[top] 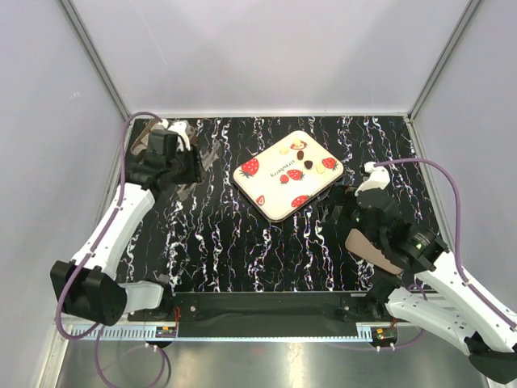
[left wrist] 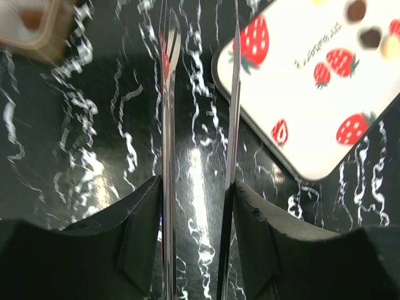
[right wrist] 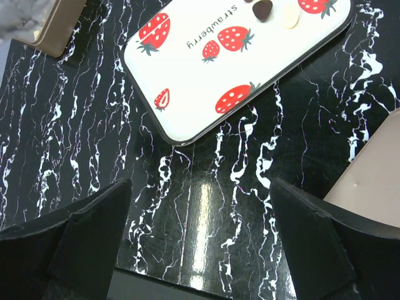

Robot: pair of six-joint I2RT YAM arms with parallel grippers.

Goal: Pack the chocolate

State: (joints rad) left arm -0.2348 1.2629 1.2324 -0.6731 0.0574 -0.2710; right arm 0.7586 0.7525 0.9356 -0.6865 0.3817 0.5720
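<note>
Nearest, the right hand [right wrist: 200,234] hangs high over the bench [top: 242,250] with its fingers spread wide, grasping nothing. Just to its right lies a tan flat panel [right wrist: 375,181], its edge partly under that arm in the top view. A stretch of black marbled surface runs from the bench's near edge up to the near corner of the strawberry tray [right wrist: 187,75].

The tray sits mid-bench, turned at an angle, so one rounded corner points toward the right hand and one long edge faces the left side. A band of bench separates that edge from the left arm.

The chocolate [right wrist: 264,7] lies on the tray's far part: a few dark, tan and cream pieces in a loose cluster, near the far edge.

Farther back on the left, the left hand [left wrist: 199,187] is clenched on metal tongs [left wrist: 167,125], whose two blades stand apart and point down at the bench. A brown box [left wrist: 40,28] lies just beside them, blurred.
</note>
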